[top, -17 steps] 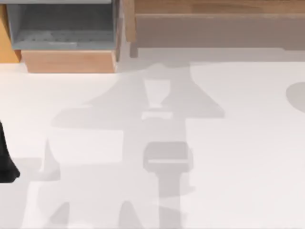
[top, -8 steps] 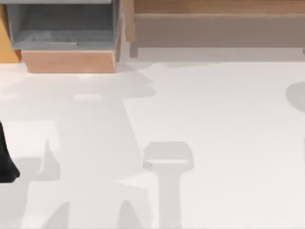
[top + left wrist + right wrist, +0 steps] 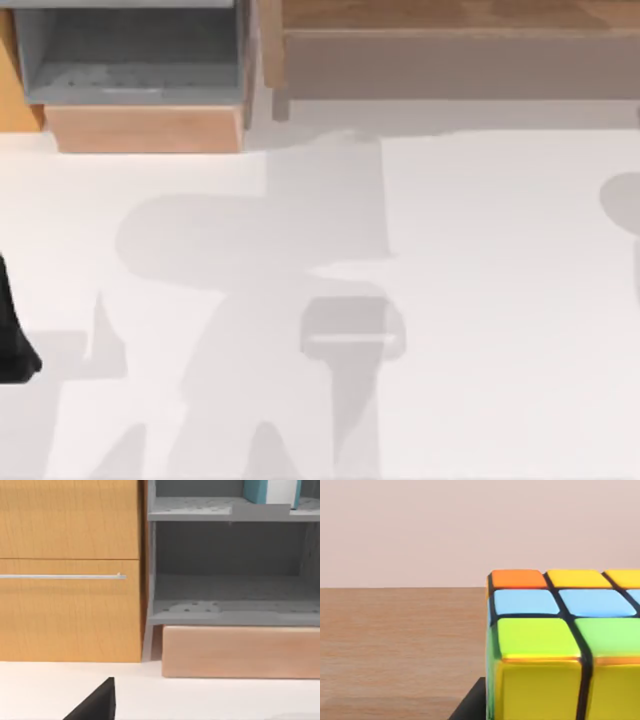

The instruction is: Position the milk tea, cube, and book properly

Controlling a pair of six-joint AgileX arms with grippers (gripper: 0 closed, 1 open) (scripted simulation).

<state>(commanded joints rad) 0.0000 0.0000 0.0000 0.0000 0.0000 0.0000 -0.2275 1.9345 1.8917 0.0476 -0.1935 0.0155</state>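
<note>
Cube (image 3: 560, 645) sits on the wooden shelf (image 3: 395, 645); table (image 3: 500, 300) shadows shifted since earlier. We cannot tell either gripper's jaw state.

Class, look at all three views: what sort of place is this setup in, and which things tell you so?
Probably a tidy home or study desk, in simulation: a white tabletop, a wooden cabinet with a drawer handle, grey shelves holding a teal book, and a colourful puzzle cube on a wooden surface.

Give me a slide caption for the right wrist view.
Right wrist close-up: the multicoloured cube sits on a wooden surface against a plain pale backdrop.
</note>
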